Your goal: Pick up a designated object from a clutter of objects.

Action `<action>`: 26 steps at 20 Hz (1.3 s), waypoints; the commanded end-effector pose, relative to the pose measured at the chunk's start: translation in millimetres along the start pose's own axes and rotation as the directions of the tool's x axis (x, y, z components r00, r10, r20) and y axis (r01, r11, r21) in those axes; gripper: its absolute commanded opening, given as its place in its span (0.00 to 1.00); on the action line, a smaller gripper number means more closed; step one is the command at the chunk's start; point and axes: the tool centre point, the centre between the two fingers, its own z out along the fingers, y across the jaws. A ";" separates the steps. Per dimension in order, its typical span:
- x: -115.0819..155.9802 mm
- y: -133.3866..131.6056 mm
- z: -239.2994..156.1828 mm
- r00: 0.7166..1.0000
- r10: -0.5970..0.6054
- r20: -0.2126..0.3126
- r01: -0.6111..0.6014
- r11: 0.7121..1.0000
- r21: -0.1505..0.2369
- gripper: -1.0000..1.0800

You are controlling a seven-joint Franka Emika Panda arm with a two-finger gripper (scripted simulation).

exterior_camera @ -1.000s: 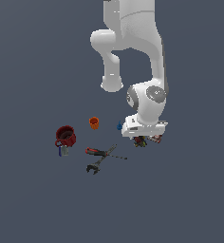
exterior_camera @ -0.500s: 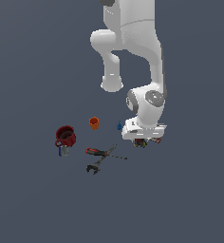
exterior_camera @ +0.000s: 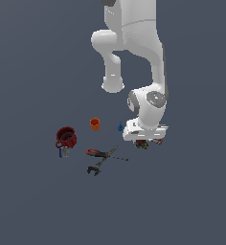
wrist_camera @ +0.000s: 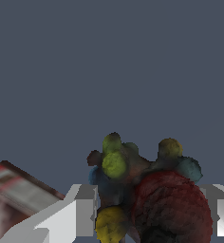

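1. The gripper (wrist_camera: 147, 213) holds its two pale fingers (wrist_camera: 78, 209) on either side of the designated object (wrist_camera: 142, 190); the wrist view shows one finger at each flank of the lump, closed against it.
2. The designated object is a dark, knobbly cluster with a large red ball, yellow-green balls and blue-green bits. In the exterior view only a small dark patch of it (exterior_camera: 142, 142) shows, tucked under the white hand.
3. Whether the lump rests on the floor or hangs just above it cannot be told from either view.
4. A reddish box with white marks (wrist_camera: 12, 197) lies beside the gripper in the wrist view, just apart from the nearer finger.
5. A tiny blue piece (exterior_camera: 120, 127) sits near the hand, on the exterior view's left of it.
6. Further toward the exterior view's left stand the orange cup (exterior_camera: 95, 124) and, beyond it, the dark red mug (exterior_camera: 66, 137).
7. A red-handled screwdriver lies crossed over a dark wrench below the cup in the exterior view.
8. Everything rests on a flat, plain slate-grey surface (exterior_camera: 38, 206) that fills both views; no walls or edges are visible.
9. The white arm (exterior_camera: 134, 43) comes down from the top of the exterior view to the hand.
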 end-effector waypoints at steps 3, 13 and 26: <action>0.9 -0.2 -4.4 1.000 0.000 -0.001 0.000 1.000 0.000 0.00; 6.9 -1.0 -53.8 1.000 0.000 0.001 0.000 1.000 0.000 0.00; 23.7 -3.8 -179.6 1.000 -0.001 0.004 0.001 1.000 0.001 0.00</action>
